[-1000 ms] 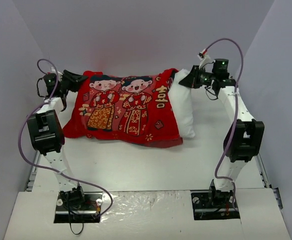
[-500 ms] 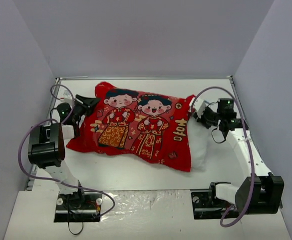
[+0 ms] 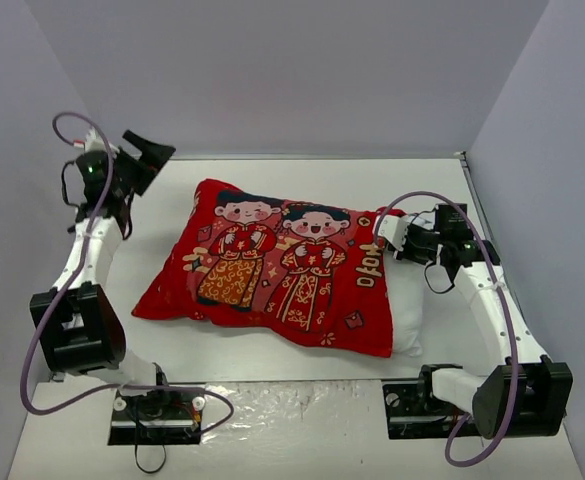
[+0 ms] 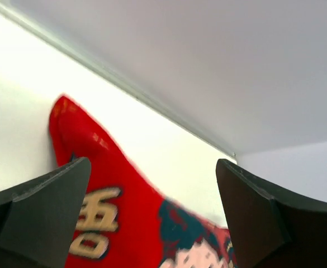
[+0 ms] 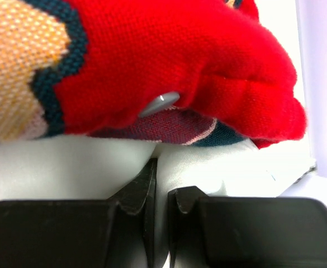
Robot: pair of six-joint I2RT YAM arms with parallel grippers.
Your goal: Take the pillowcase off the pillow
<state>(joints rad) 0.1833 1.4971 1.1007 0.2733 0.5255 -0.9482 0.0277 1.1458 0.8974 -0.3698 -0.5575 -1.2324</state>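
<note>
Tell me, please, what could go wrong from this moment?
1. The left gripper stands open, apart from the pillowcase, so nothing holds it; a pull on the pillow may drag both along.
2. The right gripper pinches only a thin fold of the pillow, which might slip out.

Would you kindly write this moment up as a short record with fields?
pillowcase: red, printed side up, covering most of the pillow
pillow: white, showing only at the case's right end
left gripper: open, raised near the far left corner, holding nothing
right gripper: shut on the pillow's white fabric at the case's open edge
task: case not yet off
</note>
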